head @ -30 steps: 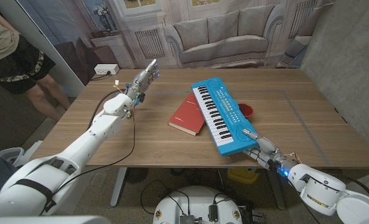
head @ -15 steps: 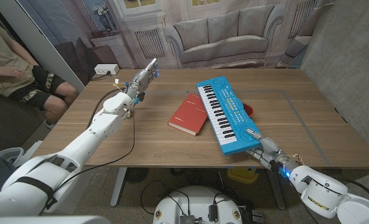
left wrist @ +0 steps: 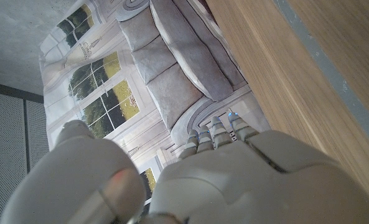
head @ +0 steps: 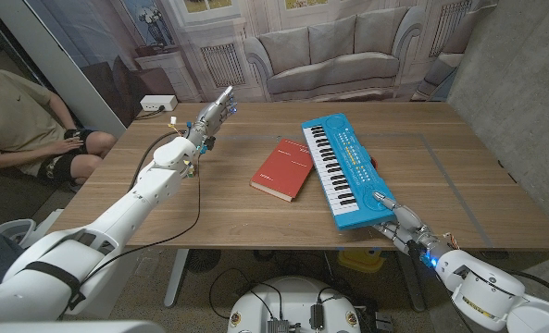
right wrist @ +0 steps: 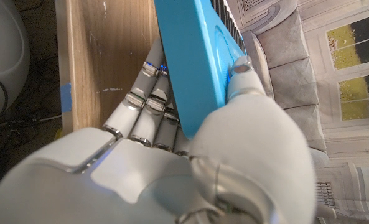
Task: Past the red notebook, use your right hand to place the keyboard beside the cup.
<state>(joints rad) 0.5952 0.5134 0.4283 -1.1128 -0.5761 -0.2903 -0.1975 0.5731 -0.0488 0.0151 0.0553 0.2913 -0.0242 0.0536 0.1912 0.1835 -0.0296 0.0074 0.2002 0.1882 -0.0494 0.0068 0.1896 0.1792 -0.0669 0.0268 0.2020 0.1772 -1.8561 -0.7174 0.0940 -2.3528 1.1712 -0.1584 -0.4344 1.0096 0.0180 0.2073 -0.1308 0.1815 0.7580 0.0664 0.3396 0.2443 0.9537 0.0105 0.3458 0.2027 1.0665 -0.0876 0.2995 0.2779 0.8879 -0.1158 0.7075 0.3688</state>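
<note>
A blue toy keyboard (head: 345, 169) hangs tilted above the right half of the table, its near end gripped by my right hand (head: 393, 218) close to the front edge. In the right wrist view the thumb presses on the keyboard's (right wrist: 193, 56) top while the fingers (right wrist: 148, 106) curl underneath. The red notebook (head: 282, 169) lies flat on the table just left of the keyboard. The keyboard hides the cup. My left hand (head: 212, 117) is raised over the far left of the table, fingers stretched out and holding nothing; its back (left wrist: 246, 174) shows in the left wrist view.
A person sits beyond the table's left side (head: 29, 125). A white power strip (head: 157, 103) lies at the far left edge of the table. A grey taped line (head: 459, 190) runs along the table's right part. Bare wood (head: 209, 208) lies left of the notebook.
My right hand has carried the keyboard to the right, past the notebook, and it now covers the red cup that showed beside it a second ago. The left arm stayed still. The person sat down.
</note>
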